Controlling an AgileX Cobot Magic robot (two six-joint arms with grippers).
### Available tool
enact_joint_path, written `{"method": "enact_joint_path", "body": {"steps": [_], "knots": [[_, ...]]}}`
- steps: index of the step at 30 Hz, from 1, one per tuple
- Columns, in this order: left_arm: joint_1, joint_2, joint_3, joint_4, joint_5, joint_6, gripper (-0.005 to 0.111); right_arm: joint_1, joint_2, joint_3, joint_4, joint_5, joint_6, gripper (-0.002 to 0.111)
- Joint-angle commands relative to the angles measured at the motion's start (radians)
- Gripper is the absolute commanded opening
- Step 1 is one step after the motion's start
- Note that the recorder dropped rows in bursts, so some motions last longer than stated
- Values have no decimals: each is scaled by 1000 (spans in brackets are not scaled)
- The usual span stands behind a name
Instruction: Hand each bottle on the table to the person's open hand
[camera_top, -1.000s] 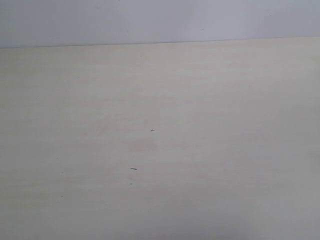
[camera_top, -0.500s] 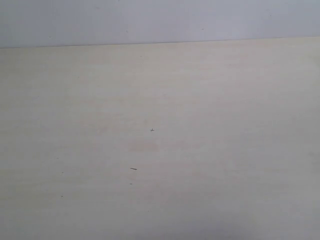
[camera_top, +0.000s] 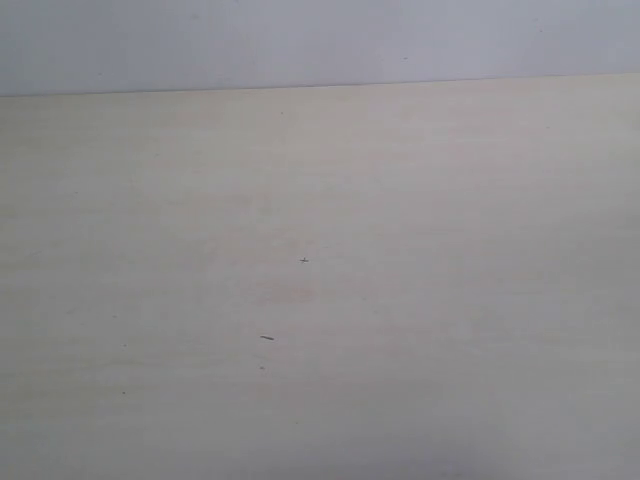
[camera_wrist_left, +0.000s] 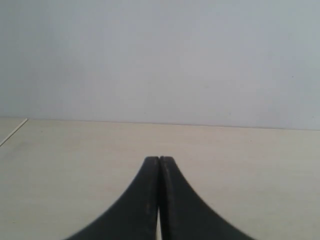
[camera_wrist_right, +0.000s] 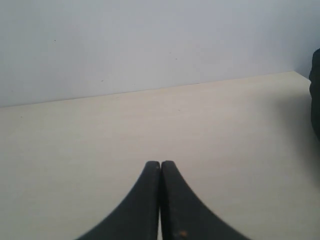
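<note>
Nearest to us, each wrist view shows a gripper with nothing in it: the left gripper (camera_wrist_left: 159, 162) has its two black jaws pressed together along their inner edges, and the right gripper (camera_wrist_right: 160, 166) stands the same way, tips meeting with no gap and nothing between them; beyond both sets of tips lies only the pale desk (camera_top: 420, 300), so the relation that the coming move would turn on cannot be fixed; we find no bottles in any of the three views, standing or lying, and so cannot say which way one lies from either gripper, how its long axis runs, or which arm is nearer; the open hand that should receive them is likewise out of sight; the exterior view gives us the desk's surface with a short dark mark (camera_top: 267, 338) and a tiny speck (camera_top: 304, 260) farther on (marks on the surface, we judge, not things to pick up); at one edge of the right wrist view a dark shape (camera_wrist_right: 315, 95) cuts in, too little of it showing to name; farthest off, the desk ends at a plain pale wall (camera_top: 300, 40); we judge that a bottle must come into view, and the jaws open, before any reach.
</note>
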Motion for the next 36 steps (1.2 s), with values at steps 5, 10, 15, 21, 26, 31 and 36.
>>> {"method": "enact_joint_path", "body": {"steps": [5,10,15,21,26,31,36], "knots": [[1,-4,13,-12,-3,3,1,3,-6,4,-4,-8,0,0],[1,-4,110,-12,-57,-9,1,3,-6,4,-4,-8,0,0],[1,-4,179,-5,-62,-5,1,3,-6,4,-4,-8,0,0],[1,-4,237,-7,-68,-5,1,3,-6,4,-4,-8,0,0],[1,-4,237,-9,-50,-5,1,3,-6,4,-4,-8,0,0],[1,-4,237,-9,-50,-5,1,3,-6,4,-4,-8,0,0],[1,-4,237,-9,-50,-5,1,3,-6,4,-4,-8,0,0]]}}
